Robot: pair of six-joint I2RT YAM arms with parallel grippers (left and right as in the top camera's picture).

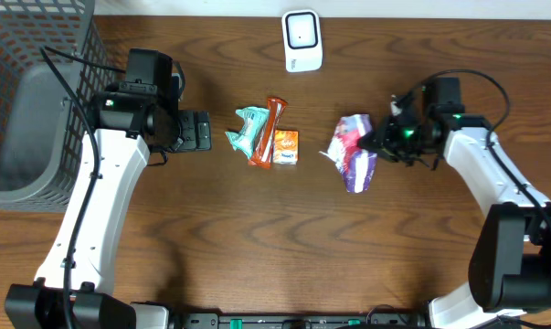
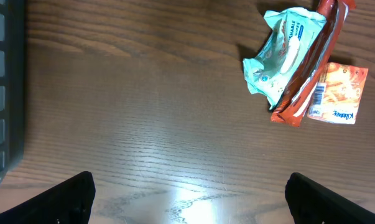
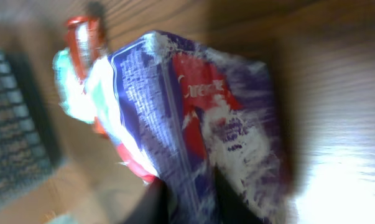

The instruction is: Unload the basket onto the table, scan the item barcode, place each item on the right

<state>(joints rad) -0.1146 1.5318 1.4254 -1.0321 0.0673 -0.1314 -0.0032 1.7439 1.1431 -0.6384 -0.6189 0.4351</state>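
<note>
Purple snack bag (image 1: 354,151) is held above the bench (image 1: 257,228) at three o'clock from the snack pile (image 1: 266,135), in the right gripper (image 1: 374,143). Those jaws are closed on the bag. The left gripper (image 2: 188,190) hangs with jaws wide apart, empty.

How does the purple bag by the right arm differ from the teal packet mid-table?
The purple bag is purple with red and white; the teal packet is teal. The purple bag is held up in the right gripper's jaws; the teal packet lies against a red bar, no gripper on it. Both are crumpled soft packs.
</note>
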